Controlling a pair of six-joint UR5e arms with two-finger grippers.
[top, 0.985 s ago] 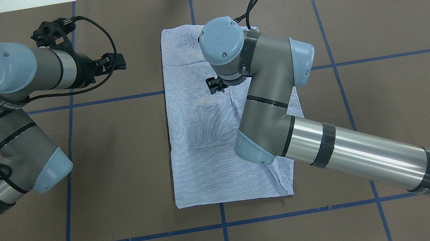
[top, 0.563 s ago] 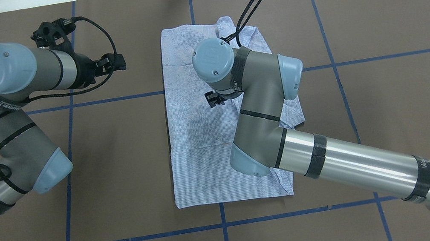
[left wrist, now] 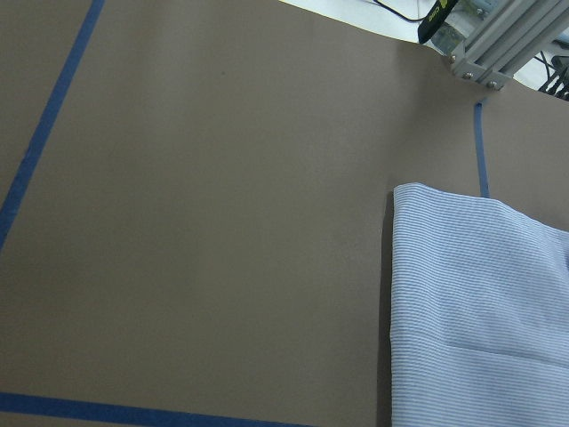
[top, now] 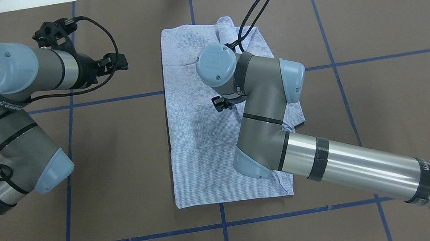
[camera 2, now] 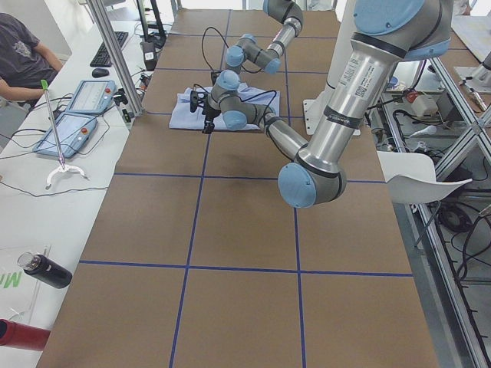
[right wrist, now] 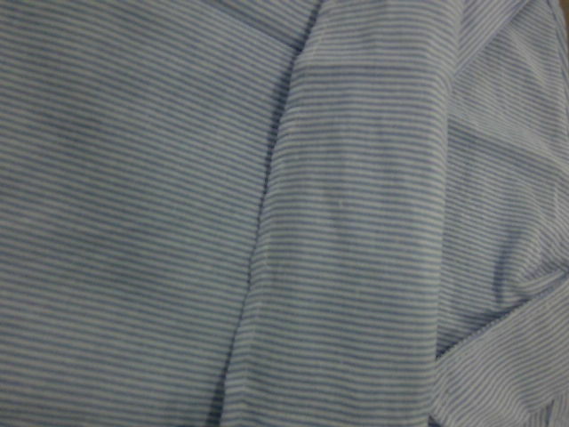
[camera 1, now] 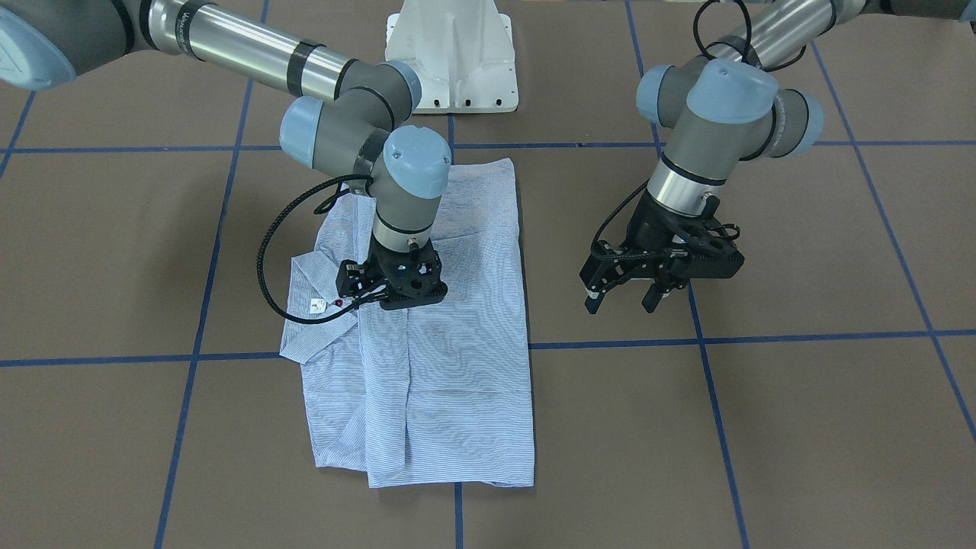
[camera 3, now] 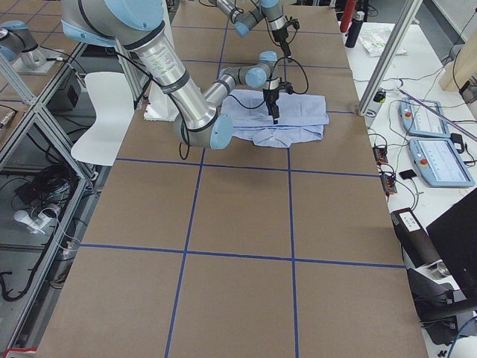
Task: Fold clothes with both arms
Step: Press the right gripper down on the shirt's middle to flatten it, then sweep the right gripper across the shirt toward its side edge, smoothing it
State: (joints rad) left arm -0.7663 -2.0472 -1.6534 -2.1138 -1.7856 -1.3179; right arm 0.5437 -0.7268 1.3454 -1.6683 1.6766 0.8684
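The shirt lies folded mid-table. The right gripper sits low on it, nearer the robot than a second ago (whether it pinches cloth, I cannot tell). The left gripper hangs spread beside the shirt, barely shifted.

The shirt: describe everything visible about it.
The shirt is light blue cloth with fine white stripes, folded into a long rectangle and lying flat on the brown table, over a blue tape line. Its collar sticks out on the robot's right side, showing a small red button and a white label. Creases and folded edges run along it. The right tool sits low over it beside the collar; contact cannot be confirmed. The left tool is off it.
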